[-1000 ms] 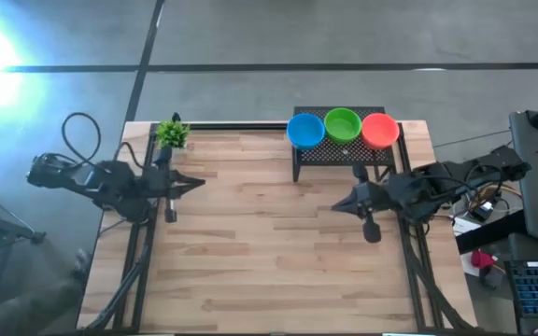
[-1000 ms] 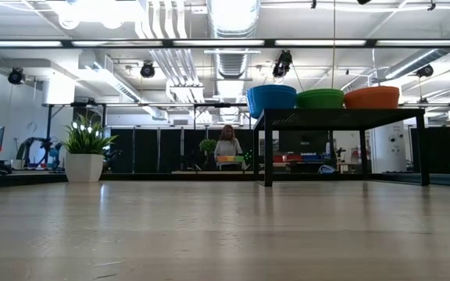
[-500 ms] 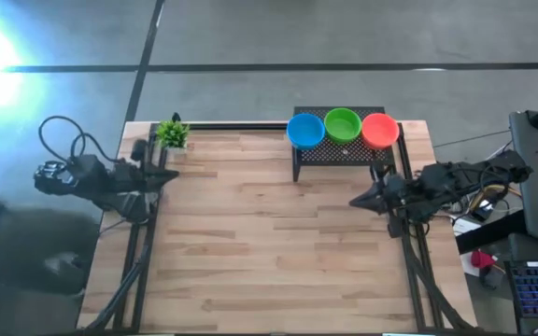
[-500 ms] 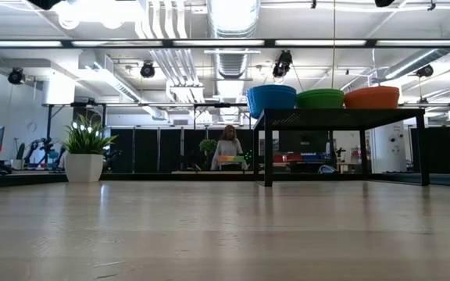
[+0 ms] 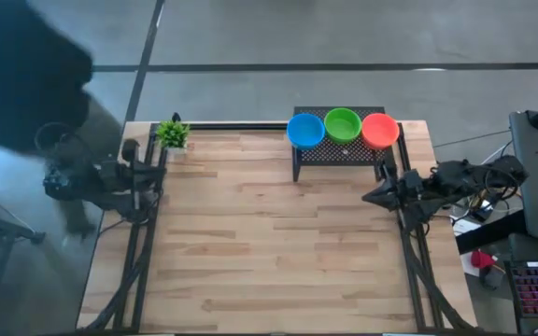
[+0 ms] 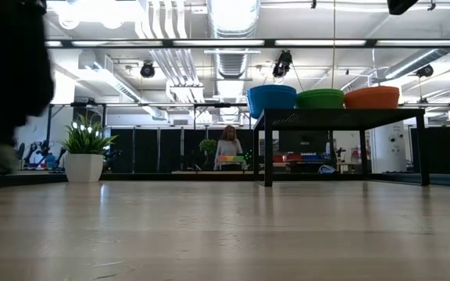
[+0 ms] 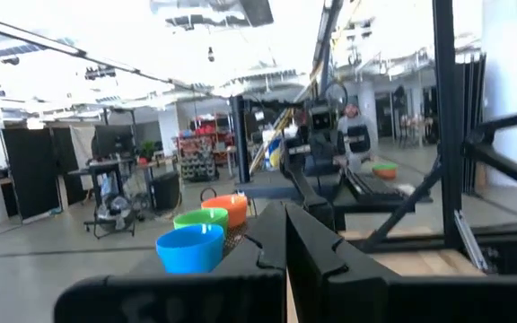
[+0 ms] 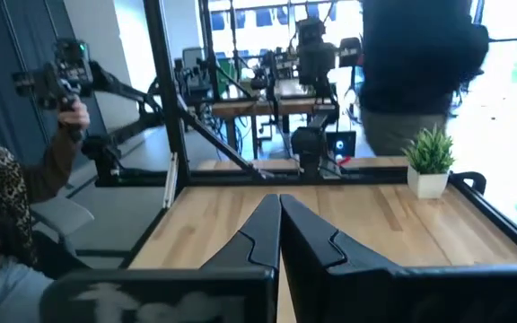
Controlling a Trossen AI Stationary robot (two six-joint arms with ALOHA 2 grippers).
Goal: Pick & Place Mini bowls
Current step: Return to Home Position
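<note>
**Three bowl tops in a row on the shelf**

One blue bowl [image 5: 305,131], one green bowl [image 5: 343,123] and one orange-red bowl [image 5: 379,130] sat side by side on the black shelf [image 5: 339,155]. The left hand [image 7: 285,212] and right hand [image 8: 279,199], fingers pressed together and empty, hung at opposite tabletop [image 5: 269,243] edges.

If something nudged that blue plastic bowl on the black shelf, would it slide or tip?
Probably slides: the glossy blue plastic bowl looks smooth and light. It sits at the end of the black perforated shelf, rim slightly past the edge, so a sideways push might drop it. Its wide, low shape makes tipping unlikely.
</note>
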